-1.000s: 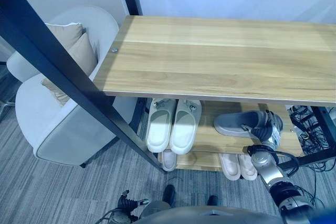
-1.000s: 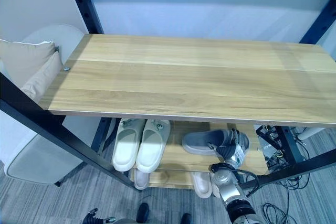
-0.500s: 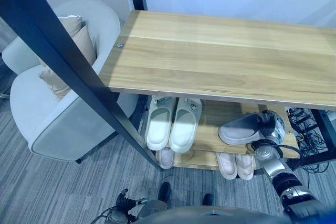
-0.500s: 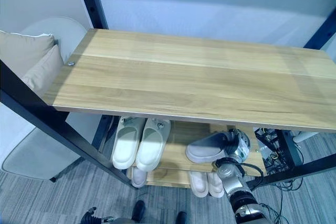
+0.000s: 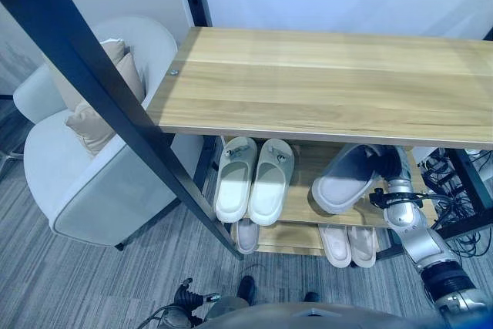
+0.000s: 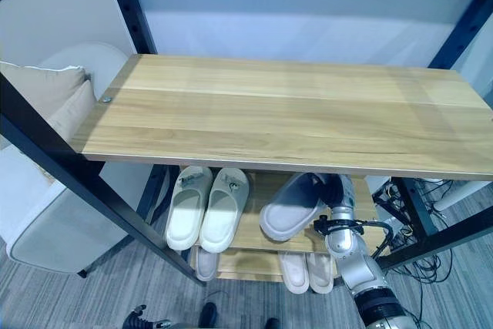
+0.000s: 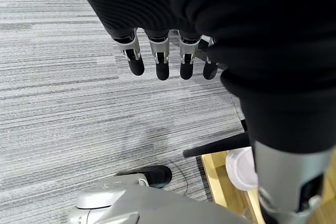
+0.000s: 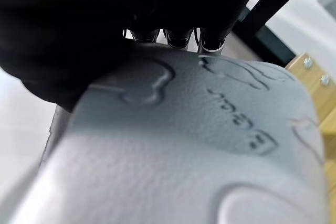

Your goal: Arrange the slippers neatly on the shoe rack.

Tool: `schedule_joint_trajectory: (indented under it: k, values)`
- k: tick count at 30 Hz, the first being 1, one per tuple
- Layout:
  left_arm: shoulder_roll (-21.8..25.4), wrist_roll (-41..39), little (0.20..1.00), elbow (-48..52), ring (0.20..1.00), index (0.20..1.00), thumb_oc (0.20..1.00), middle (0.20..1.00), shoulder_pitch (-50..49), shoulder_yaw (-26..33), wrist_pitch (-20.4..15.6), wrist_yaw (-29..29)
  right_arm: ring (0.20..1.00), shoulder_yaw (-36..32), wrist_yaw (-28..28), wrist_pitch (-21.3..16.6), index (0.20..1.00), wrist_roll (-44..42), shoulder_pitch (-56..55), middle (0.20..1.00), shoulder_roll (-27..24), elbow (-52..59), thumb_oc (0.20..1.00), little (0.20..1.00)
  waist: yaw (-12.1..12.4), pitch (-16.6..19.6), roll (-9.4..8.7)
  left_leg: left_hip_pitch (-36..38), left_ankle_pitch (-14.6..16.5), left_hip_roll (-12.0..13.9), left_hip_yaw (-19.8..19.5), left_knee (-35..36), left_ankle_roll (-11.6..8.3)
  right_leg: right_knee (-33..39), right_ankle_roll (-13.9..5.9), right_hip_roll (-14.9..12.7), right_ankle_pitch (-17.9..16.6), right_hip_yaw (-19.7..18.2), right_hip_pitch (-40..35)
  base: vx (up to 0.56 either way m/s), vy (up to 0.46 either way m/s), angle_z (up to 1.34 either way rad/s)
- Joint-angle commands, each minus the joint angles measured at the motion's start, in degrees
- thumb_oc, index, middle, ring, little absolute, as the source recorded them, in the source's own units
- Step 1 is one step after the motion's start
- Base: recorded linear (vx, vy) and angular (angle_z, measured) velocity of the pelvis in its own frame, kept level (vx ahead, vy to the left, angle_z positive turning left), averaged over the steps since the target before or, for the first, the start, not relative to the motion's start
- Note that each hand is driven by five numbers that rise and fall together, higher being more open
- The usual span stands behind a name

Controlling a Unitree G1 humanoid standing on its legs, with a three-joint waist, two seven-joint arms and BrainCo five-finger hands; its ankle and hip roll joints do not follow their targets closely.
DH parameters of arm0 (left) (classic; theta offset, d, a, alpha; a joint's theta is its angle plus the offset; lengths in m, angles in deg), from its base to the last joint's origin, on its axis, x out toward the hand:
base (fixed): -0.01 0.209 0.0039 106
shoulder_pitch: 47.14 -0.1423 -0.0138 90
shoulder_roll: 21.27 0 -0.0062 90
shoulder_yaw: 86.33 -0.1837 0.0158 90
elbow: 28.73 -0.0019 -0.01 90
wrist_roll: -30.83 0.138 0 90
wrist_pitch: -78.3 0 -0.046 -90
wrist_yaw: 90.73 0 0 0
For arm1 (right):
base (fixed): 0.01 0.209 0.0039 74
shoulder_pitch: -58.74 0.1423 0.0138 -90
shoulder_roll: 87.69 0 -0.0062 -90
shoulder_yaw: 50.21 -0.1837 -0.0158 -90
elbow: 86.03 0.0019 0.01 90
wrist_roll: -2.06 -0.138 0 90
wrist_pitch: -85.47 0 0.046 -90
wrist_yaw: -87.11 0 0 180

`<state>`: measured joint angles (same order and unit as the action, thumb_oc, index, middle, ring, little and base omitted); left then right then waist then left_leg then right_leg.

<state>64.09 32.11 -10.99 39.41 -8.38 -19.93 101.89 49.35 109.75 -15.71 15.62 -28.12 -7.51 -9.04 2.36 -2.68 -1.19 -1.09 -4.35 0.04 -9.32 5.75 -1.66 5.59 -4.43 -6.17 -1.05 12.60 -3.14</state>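
The left hand (image 7: 163, 51) hangs above the grey carpet (image 7: 68, 93), fingers straight and relaxed. Farther in, the right hand (image 5: 394, 169) reaches under the top board of the shoe rack (image 5: 323, 82) and appears to grip the grey slipper (image 5: 343, 179), tilted over the middle shelf; its fingers (image 8: 210, 43) curl at the slipper's edge. A white pair (image 5: 253, 179) sits beside it, two more pairs lower down.
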Motion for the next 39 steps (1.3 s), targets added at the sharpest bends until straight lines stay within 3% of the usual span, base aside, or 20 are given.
schedule_joint_trajectory:
  k: [1,6,9,12,14,16,17,18,19,20,23,25,26,30,33,36,39]
  values:
    - [-2.0,1.0,1.000,-5.9,1.000,1.000,1.000,1.000,2.8,0.2,-1.6,-2.1,0.200,-1.6,-6.9,-6.2,0.200,-9.2,0.1,0.200,-2.7,5.1,0.200,0.200,0.3,0.8,-1.34,2.4,7.3,-0.4,2.8,-0.7,-0.11,-1.4,-3.71,-2.2,2.8,-0.5,-2.8,-0.05,-0.044,-0.10]
    - [-1.4,-2.7,1.000,-5.8,1.000,1.000,1.000,1.000,1.6,4.2,-2.1,-5.2,0.200,-3.3,-17.7,-7.2,0.200,-16.4,-6.1,0.200,-6.6,9.5,0.200,0.200,-0.4,2.3,-0.67,4.9,7.5,0.3,3.1,-0.7,-0.40,-3.0,-3.13,-1.8,4.4,-1.1,-4.3,-0.03,-0.057,-0.10]
    - [-1.1,-4.5,1.000,-5.3,1.000,1.000,1.000,1.000,1.4,5.5,-2.4,-6.3,0.200,-5.3,-21.0,-7.6,0.200,-18.5,-9.0,0.200,-8.5,12.3,0.200,0.200,-0.7,2.0,-0.43,6.0,7.4,0.8,2.8,-1.4,-0.54,-6.4,-2.37,-1.5,6.6,-1.0,-4.7,-0.03,-0.069,-0.02]
    - [-0.3,-8.6,1.000,-2.6,1.000,1.000,1.000,1.000,2.4,6.9,-3.1,-5.9,0.200,-6.4,-22.8,-8.3,0.200,-20.4,-8.9,0.200,-10.8,16.4,0.200,0.200,-1.3,-0.9,-0.90,2.6,9.6,0.9,2.6,-10.9,-1.14,-13.4,-0.94,-1.5,9.4,-1.2,-2.8,-0.15,-0.083,0.05]
    - [0.1,-11.4,1.000,-0.5,1.000,1.000,1.000,1.000,4.1,7.4,-4.3,-5.1,0.200,-6.6,-24.0,-9.4,0.200,-22.4,-6.4,0.200,-14.7,19.7,0.200,0.200,-1.7,-5.5,-0.62,-1.6,11.8,1.5,2.8,-18.1,-1.26,-21.0,-0.63,-1.8,11.6,-1.0,1.8,-0.37,-0.072,0.18]
    - [0.3,-16.1,1.000,2.7,1.000,1.000,1.000,1.000,6.0,7.1,-6.4,-4.4,0.200,-6.8,-25.9,-11.0,0.200,-25.8,-2.9,0.200,-20.5,26.0,0.200,0.200,-2.4,-9.4,-0.08,-12.5,13.5,1.9,2.5,-28.4,-1.06,-31.2,0.05,-2.6,14.0,-1.2,12.0,-0.46,-0.032,0.04]
    - [0.5,-19.6,1.000,4.7,1.000,1.000,1.000,1.000,6.6,7.4,-7.8,-4.6,0.200,-7.6,-25.9,-12.0,0.200,-25.9,-2.7,0.200,-23.2,29.5,0.200,0.200,-2.9,-9.2,0.18,-17.3,14.2,2.0,1.4,-31.7,-0.91,-35.0,0.64,-2.3,16.0,-1.2,16.3,-0.28,-0.021,0.11]
    - [0.5,-19.6,1.000,4.7,1.000,1.000,1.000,1.000,6.6,7.3,-7.8,-4.6,0.200,-7.6,-25.9,-12.0,0.200,-25.9,-2.7,0.200,-23.2,29.5,0.200,0.200,-3.0,-9.1,0.19,-17.4,14.1,2.0,1.3,-31.7,-0.91,-35.0,0.64,-2.3,16.0,-1.2,16.4,-0.19,-0.037,0.29]
    - [0.7,-21.9,1.000,5.9,1.000,1.000,1.000,1.000,7.8,7.3,-8.9,-4.0,0.200,-8.9,-25.5,-13.6,0.200,-25.1,-3.4,0.200,-26.7,33.2,0.200,0.200,-3.5,-9.3,0.08,-21.6,15.9,1.9,-0.1,-36.3,-0.92,-40.5,1.82,-2.9,19.3,-1.0,20.2,-0.08,-0.021,0.40]
    - [0.7,-21.9,1.000,5.9,1.000,1.000,1.000,1.000,7.8,7.3,-8.9,-4.0,0.200,-8.9,-25.5,-13.6,0.200,-25.1,-3.5,0.200,-26.7,33.2,0.200,0.200,-3.5,-9.2,0.09,-21.9,15.9,1.9,-0.1,-36.4,-0.92,-40.7,1.82,-3.0,19.4,-1.0,20.4,-0.11,-0.018,0.29]
    - [0.9,-24.1,1.000,6.4,1.000,1.000,1.000,1.000,9.5,7.1,-9.9,-2.3,0.200,-7.9,-22.8,-14.9,0.200,-23.3,-1.3,0.200,-29.5,34.9,0.200,0.200,-3.4,-10.7,-0.52,-26.9,18.2,2.0,-0.5,-43.3,-0.53,-49.0,2.93,-3.5,22.4,-2.3,26.5,-0.12,-0.008,0.29]
    - [1.1,-25.1,1.000,7.2,1.000,1.000,1.000,1.000,10.2,6.7,-10.6,-1.8,0.200,-8.3,-21.5,-15.7,0.200,-23.2,-1.3,0.200,-29.8,36.1,0.200,0.200,-3.2,-11.7,-0.83,-30.6,18.3,2.0,-0.8,-46.2,-0.64,-51.4,3.58,-3.6,23.9,-1.5,29.6,-0.14,-0.102,0.02]
    - [1.2,-26.1,1.000,9.8,1.000,1.000,1.000,1.000,10.2,5.7,-11.4,-0.8,0.200,-9.1,-19.4,-16.4,0.200,-22.3,-2.1,0.200,-30.1,36.6,0.200,0.200,-2.9,-12.4,-0.87,-33.4,19.7,1.5,-1.5,-48.8,-0.98,-53.6,3.86,-3.9,26.3,-0.5,31.5,-0.17,-0.179,-0.04]
    - [2.0,-27.7,1.000,13.7,1.000,1.000,1.000,1.000,10.9,5.0,-13.1,1.0,0.200,-11.4,-13.3,-17.3,0.200,-16.8,-1.0,0.200,-30.1,37.5,0.200,0.200,-4.0,-12.9,-0.07,-42.1,18.6,3.8,0.3,-53.8,-1.03,-59.3,5.77,-5.9,29.0,2.5,39.3,-0.17,-0.092,0.75]
    - [2.6,-27.9,1.000,12.3,1.000,1.000,1.000,1.000,13.6,5.9,-14.3,3.2,0.200,-12.4,-8.6,-18.2,0.200,-10.2,3.1,0.200,-30.7,40.1,0.200,0.200,-4.0,-12.4,0.31,-53.8,20.6,3.1,2.4,-63.0,-0.55,-69.8,7.58,-7.3,31.2,-1.5,52.7,-0.19,0.152,0.33]
    - [4.2,-30.2,1.000,14.5,1.000,1.000,1.000,1.000,15.4,5.9,-16.2,4.8,0.200,-12.4,-1.8,-19.0,0.200,-3.3,5.9,0.200,-31.3,42.2,0.200,0.200,-3.5,-10.5,0.43,-67.9,23.9,2.0,1.5,-76.2,0.83,-84.0,8.36,-8.9,34.2,-5.2,67.2,-0.07,0.103,-0.36]
    - [4.7,-30.8,1.000,13.8,1.000,1.000,1.000,1.000,17.2,6.0,-17.1,6.1,0.200,-11.9,5.5,-17.4,0.200,6.6,9.0,0.200,-33.5,43.2,0.200,0.200,-3.6,-9.7,0.48,-74.7,27.0,1.4,1.3,-85.1,1.74,-92.4,8.85,-9.3,36.6,-7.0,74.0,0.04,0.078,-0.11]
